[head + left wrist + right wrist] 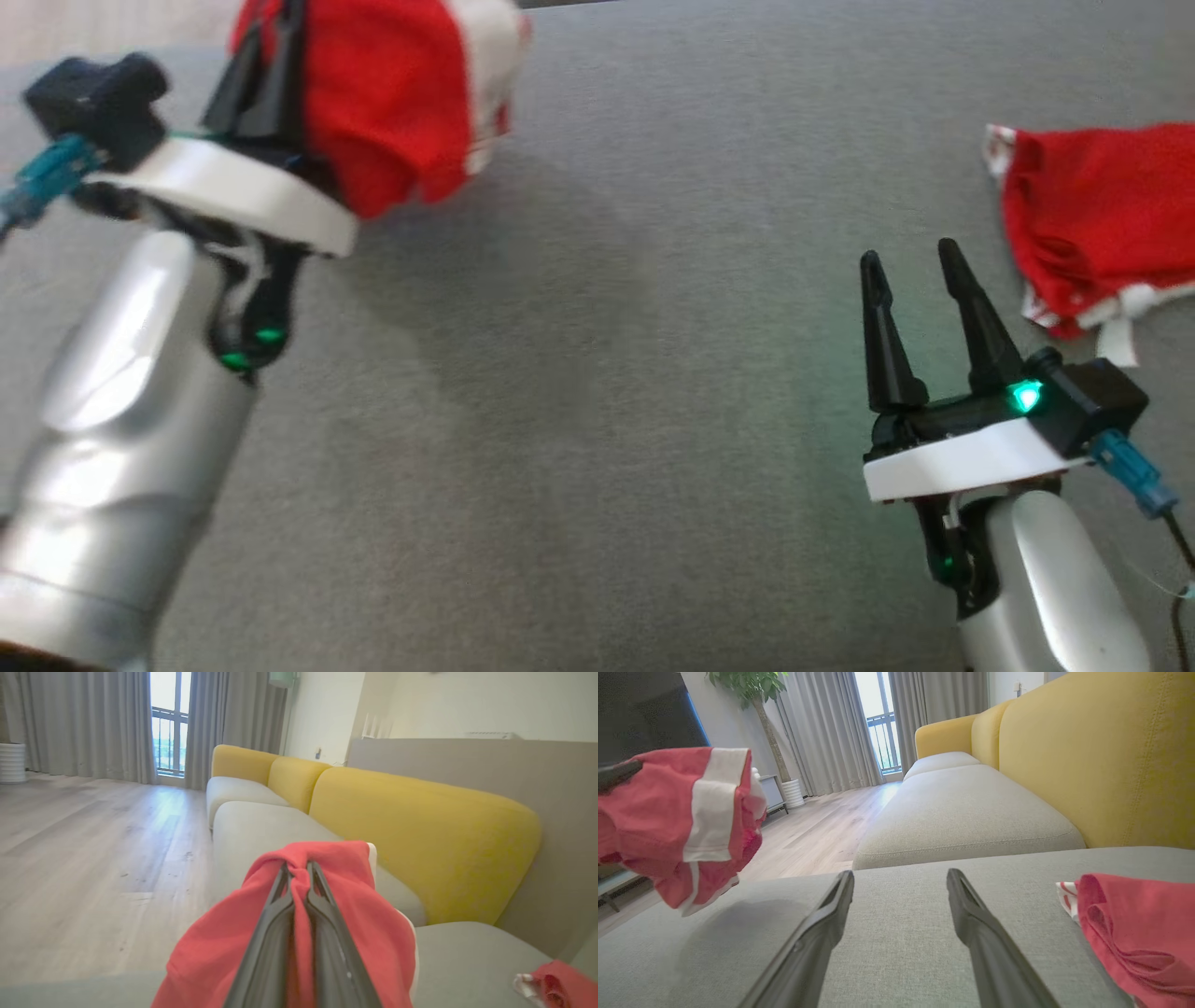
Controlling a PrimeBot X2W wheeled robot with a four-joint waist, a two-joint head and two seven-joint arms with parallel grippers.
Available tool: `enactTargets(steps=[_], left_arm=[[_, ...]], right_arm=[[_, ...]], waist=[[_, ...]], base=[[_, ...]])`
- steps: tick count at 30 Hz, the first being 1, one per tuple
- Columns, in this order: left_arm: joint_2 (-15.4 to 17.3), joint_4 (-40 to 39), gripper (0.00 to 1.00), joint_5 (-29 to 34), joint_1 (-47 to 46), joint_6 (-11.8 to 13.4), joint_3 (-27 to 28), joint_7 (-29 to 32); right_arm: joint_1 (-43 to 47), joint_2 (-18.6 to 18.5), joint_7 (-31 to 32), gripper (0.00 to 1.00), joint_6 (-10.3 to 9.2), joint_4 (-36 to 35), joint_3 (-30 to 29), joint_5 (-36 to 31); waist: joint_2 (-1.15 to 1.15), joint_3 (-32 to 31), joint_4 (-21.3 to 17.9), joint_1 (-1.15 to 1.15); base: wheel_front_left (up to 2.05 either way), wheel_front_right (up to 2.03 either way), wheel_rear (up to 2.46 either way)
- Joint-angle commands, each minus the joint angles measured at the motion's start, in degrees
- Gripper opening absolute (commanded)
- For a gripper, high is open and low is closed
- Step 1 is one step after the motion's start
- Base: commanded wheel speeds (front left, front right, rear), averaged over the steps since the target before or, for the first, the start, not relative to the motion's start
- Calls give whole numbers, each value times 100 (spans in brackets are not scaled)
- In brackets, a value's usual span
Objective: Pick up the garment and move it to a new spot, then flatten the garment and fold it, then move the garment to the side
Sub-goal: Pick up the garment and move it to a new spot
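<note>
The left gripper [299, 865] clamps a red garment [392, 103] above the grey sofa seat [597, 392]; the right gripper [910, 252] has its jaws apart, empty.

A long sofa with grey seat cushions and mustard-yellow backrests [420, 826] stands near a white wall [467, 704]. Pale wooden floorboards [93, 835] run to grey floor-length curtains [103, 723] framing a daylit window [169, 718].

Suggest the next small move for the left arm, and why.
Probably lower the left gripper and lay the red garment on the bare grey cushion below. The gripper is shut on it, and it hangs bunched above its shadow, not yet placed. The right gripper is open and empty; a second red garment lies off to the right.
</note>
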Motion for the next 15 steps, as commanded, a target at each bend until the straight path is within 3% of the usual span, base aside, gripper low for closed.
enactTargets(steps=[1, 5, 10, 11, 12, 13, 15], left_arm=[[136, -267, 0, -28, -254, 83, 187, 21], [-225, -582, 0, 41, -358, 328, 11, 119], [-717, -590, 0, 183, -543, 445, -334, 208], [-811, -540, 7, 194, -577, 475, -374, 211], [-885, -474, 71, 236, -616, 505, -424, 201], [-933, -393, 100, 291, -657, 537, -467, 180], [-989, -234, 100, 410, -739, 576, -529, 81]], right_arm=[[-188, -8, -88, 100, 39, -147, 185, 41], [-251, -8, -185, 100, 39, -41, 273, 122], [-314, -8, -289, 100, 39, 106, 307, 208], [-332, -8, -308, 100, 39, 134, 313, 229], [-353, -8, -325, 100, 39, 160, 324, 248], [-373, -8, -341, 100, 39, 185, 341, 266], [-411, -8, -370, 100, 39, 227, 364, 303]], waist=[[0, -11, -180, 1], [0, 49, -451, 1], [0, 143, -745, 1], [0, 162, -793, 1], [0, 177, -828, 1], [0, 191, -861, 1], [0, 215, -904, 1]], base=[[0, 0, 0], [0, 0, 0], [0, 0, 0], [0, 0, 0], [0, 0, 0], [0, 0, 0], [0, 0, 0]])
